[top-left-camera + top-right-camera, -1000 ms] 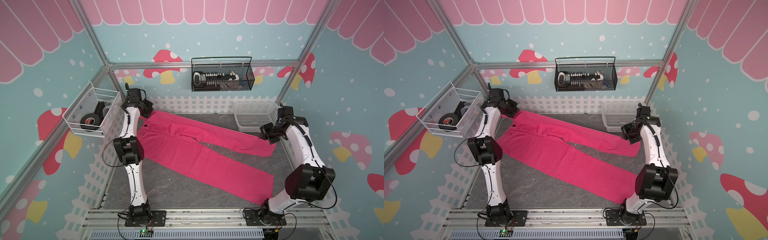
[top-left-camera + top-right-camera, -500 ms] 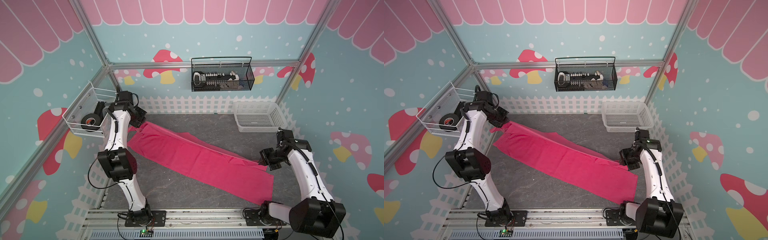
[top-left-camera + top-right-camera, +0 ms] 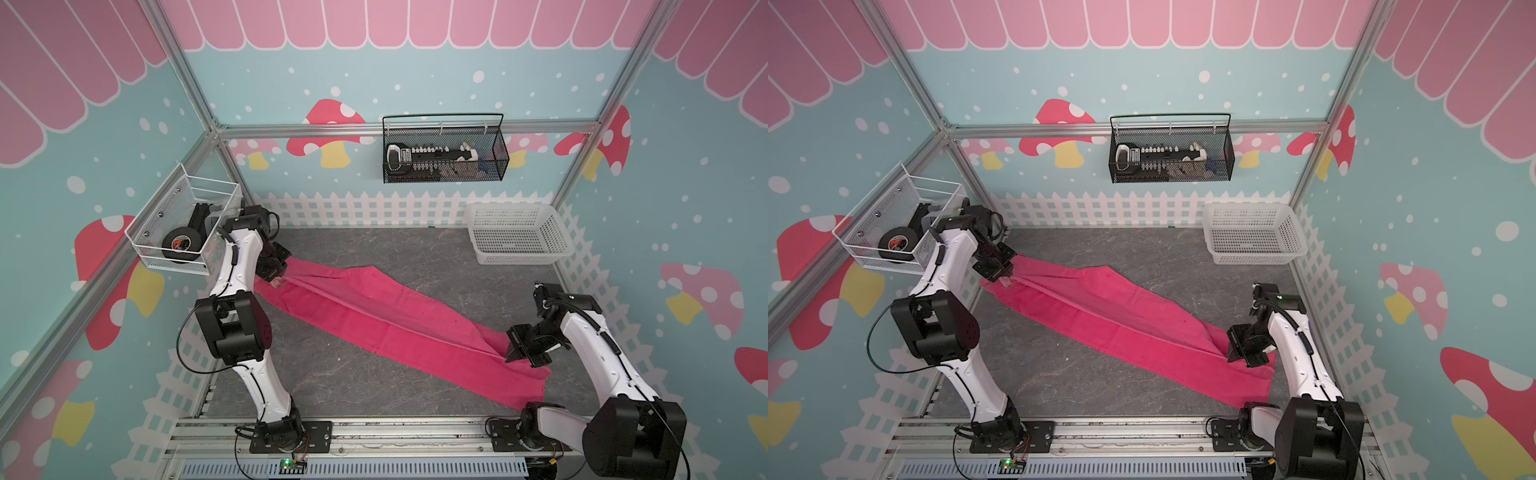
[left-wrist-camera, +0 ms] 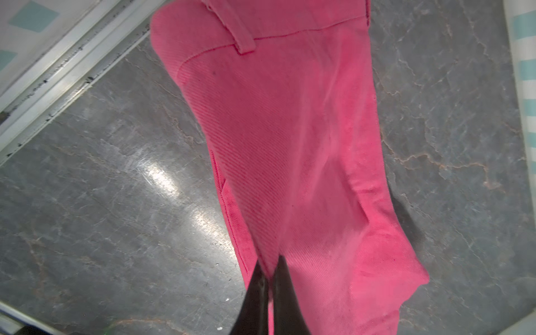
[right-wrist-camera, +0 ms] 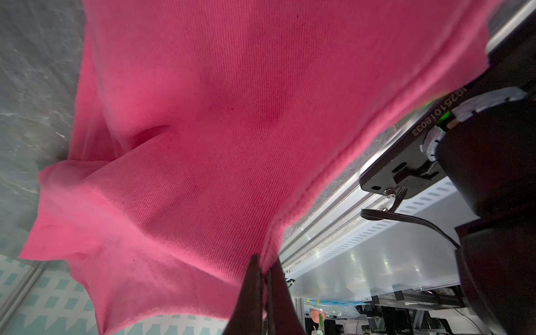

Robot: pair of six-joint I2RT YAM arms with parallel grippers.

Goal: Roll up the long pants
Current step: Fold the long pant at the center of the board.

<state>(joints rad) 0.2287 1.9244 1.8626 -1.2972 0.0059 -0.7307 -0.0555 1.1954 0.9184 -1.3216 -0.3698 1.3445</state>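
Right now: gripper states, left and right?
Left gripper: shut on the pants, waist end.
Right gripper: shut on the pants, leg end.

A staged robot lab cell: aluminium frame (image 3: 291,129), mushroom-print walls (image 3: 291,62), grey tabletop (image 3: 332,374)

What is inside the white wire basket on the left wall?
A black tape roll with an orange label leans inside the wire basket; another black object stands behind it. The left arm covers its near corner.
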